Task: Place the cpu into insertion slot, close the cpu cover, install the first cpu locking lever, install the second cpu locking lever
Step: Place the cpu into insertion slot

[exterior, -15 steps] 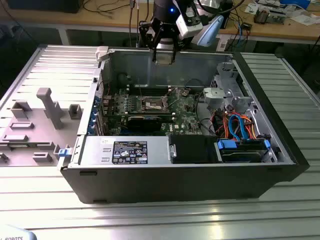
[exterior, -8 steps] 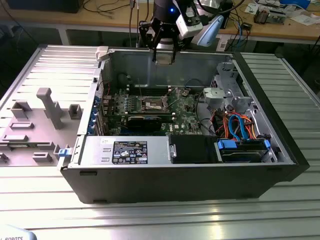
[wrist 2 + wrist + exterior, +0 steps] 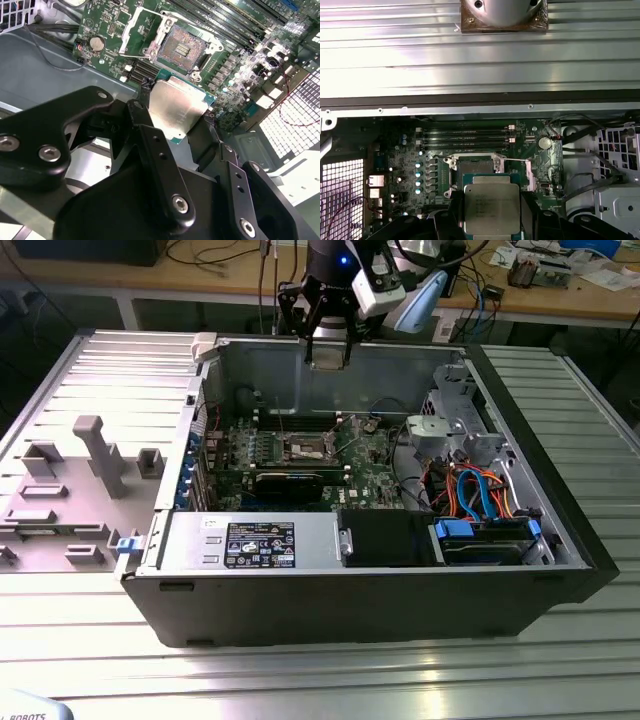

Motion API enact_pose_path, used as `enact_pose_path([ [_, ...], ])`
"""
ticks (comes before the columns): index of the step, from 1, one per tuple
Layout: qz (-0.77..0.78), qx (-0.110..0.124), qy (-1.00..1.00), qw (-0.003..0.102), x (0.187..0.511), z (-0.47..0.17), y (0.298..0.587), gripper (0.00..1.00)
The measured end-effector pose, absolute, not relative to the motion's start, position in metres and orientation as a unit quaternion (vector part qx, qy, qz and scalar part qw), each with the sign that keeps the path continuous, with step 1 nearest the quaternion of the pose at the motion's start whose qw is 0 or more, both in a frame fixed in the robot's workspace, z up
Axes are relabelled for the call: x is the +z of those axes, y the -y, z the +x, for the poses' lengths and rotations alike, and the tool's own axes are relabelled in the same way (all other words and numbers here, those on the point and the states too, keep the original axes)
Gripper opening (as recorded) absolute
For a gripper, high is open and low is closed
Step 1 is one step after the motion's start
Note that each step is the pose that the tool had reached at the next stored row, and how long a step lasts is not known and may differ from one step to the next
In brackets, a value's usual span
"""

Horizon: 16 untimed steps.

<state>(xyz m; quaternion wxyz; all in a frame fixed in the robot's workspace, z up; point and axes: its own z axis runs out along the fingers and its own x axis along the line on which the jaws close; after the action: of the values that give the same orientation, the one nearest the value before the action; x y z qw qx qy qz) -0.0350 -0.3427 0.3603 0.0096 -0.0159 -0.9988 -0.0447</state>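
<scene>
Jaws, exterior view: hanging above the back wall of the open computer case (image 3: pixel 380 610) on the ribbed table (image 3: pixel 300 680), with the insertion slot (image 3: pixel 307 448) lower down, mid-board. Second wrist view: jaws clamped on two opposite edges of the cpu (image 3: pixel 177 107), held flat; we note the slot (image 3: pixel 181 47) bare, just beyond the chip's far edge. First wrist view: cpu (image 3: pixel 491 207) overlaps the slot's near rim (image 3: pixel 475 167); we judge it not yet squarely over.
</scene>
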Motion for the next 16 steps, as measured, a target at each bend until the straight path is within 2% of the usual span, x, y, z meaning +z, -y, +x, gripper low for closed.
enact_pose_path([
  [16, -0.046, -0.045, 0.998, 0.01, 0.3601, -0.0349, 0.3431, 0.54],
])
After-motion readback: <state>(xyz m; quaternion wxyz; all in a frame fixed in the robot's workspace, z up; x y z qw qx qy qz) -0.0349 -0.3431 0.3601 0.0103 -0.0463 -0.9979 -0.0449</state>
